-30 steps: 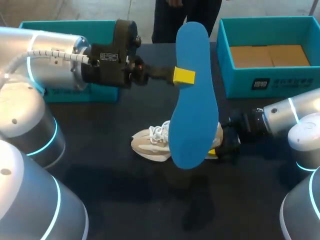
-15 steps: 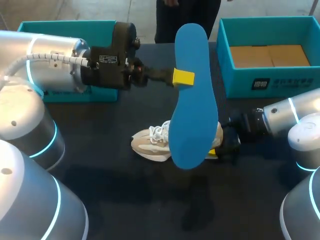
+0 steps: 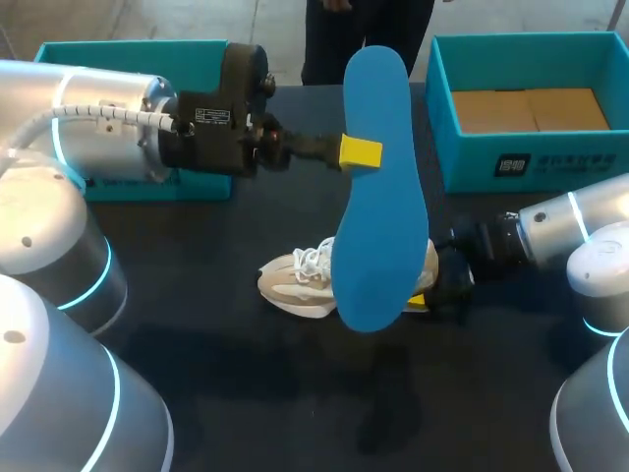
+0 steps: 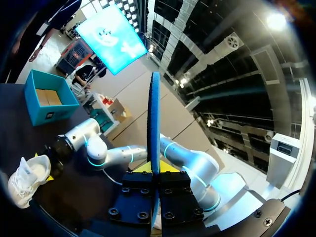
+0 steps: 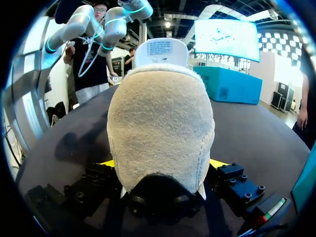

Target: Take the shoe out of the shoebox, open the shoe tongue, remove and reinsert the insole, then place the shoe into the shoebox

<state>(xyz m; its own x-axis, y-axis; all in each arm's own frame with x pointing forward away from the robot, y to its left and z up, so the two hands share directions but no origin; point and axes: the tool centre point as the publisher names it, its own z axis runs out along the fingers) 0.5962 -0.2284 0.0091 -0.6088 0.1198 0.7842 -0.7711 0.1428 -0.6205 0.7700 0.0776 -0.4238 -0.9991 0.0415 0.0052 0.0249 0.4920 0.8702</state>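
Shoe (image 3: pixel 295 280) lies on your surface (image 3: pixel 246 393), its heel clamped between your right tool (image 3: pixel 421 300) fingers; your left tool (image 3: pixel 360 150) pinches the blue insole (image 3: pixel 378 216), upright above the shoe.

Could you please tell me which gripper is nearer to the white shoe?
Right. The right gripper clamps the shoe at its heel on the table; the left gripper holds the blue insole aloft, away from the shoe.
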